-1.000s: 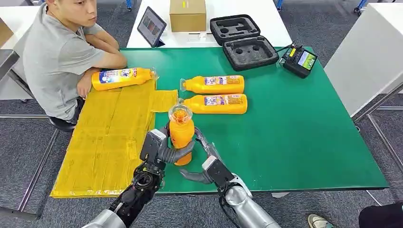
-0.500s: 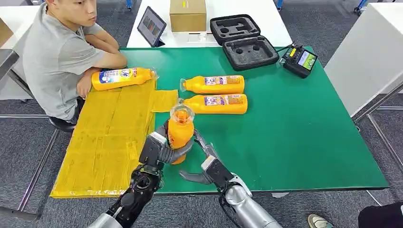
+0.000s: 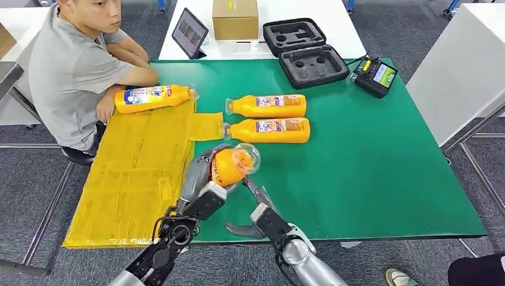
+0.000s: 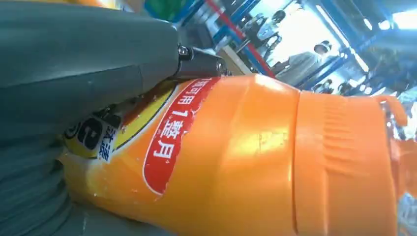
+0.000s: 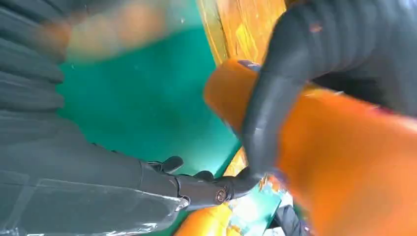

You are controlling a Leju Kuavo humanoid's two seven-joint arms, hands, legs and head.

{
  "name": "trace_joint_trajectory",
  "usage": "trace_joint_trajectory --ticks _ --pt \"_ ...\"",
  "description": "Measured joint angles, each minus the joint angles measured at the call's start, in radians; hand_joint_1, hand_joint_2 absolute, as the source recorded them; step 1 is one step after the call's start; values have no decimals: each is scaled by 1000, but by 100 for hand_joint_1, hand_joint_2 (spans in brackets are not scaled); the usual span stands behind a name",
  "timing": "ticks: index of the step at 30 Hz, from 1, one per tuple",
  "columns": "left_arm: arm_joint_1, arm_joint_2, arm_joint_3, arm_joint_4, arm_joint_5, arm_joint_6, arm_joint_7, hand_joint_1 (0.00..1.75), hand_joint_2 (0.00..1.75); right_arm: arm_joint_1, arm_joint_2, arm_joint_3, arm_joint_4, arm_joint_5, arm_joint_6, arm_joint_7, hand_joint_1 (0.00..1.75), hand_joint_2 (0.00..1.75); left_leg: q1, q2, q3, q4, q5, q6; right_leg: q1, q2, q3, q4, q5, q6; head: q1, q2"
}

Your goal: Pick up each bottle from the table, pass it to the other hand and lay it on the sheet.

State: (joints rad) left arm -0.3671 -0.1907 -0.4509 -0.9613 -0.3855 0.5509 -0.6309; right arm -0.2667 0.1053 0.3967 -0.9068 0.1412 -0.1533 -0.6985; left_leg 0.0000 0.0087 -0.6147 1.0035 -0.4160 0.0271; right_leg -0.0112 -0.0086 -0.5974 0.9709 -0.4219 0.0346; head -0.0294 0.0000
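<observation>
An orange bottle (image 3: 228, 166) with a clear cap is held above the green table's near edge by my left hand (image 3: 202, 186), tilted so its cap points right. Close up, the same bottle (image 4: 246, 157) shows a red label beside my grey thumb (image 4: 74, 64). My right hand (image 3: 257, 213) is open just below and to the right of it, fingers spread, holding nothing. From the right wrist, my left hand's dark fingers (image 5: 275, 98) wrap the bottle (image 5: 354, 167). Two more orange bottles (image 3: 268, 106) (image 3: 271, 130) lie on the table. The yellow sheet (image 3: 134, 179) lies to the left.
Another bottle (image 3: 152, 98) lies at the sheet's far edge, next to the hand of a seated person (image 3: 71, 71). A black foam case (image 3: 309, 59), a remote controller (image 3: 375, 74), a tablet (image 3: 189, 33) and a cardboard box (image 3: 235, 18) stand at the back.
My left hand has raised the bottle and tipped it from upright onto a slant, cap toward the right. The right hand has stayed low and open beneath it.
</observation>
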Motion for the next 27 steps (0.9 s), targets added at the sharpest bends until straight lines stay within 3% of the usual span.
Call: trace_joint_trajectory --ticks 18,27 --pt "-40 48 41 59 -587 146 357 175 175 18 8 -40 -19 16 32 5 0 175 0 0 0 0 0 0 0 0 0 0 0 0 0 0" --pt "-43 50 169 92 -826 146 467 175 175 48 15 -66 -33 37 38 6 0 175 0 0 0 0 0 0 0 0 0 0 0 0 0 0"
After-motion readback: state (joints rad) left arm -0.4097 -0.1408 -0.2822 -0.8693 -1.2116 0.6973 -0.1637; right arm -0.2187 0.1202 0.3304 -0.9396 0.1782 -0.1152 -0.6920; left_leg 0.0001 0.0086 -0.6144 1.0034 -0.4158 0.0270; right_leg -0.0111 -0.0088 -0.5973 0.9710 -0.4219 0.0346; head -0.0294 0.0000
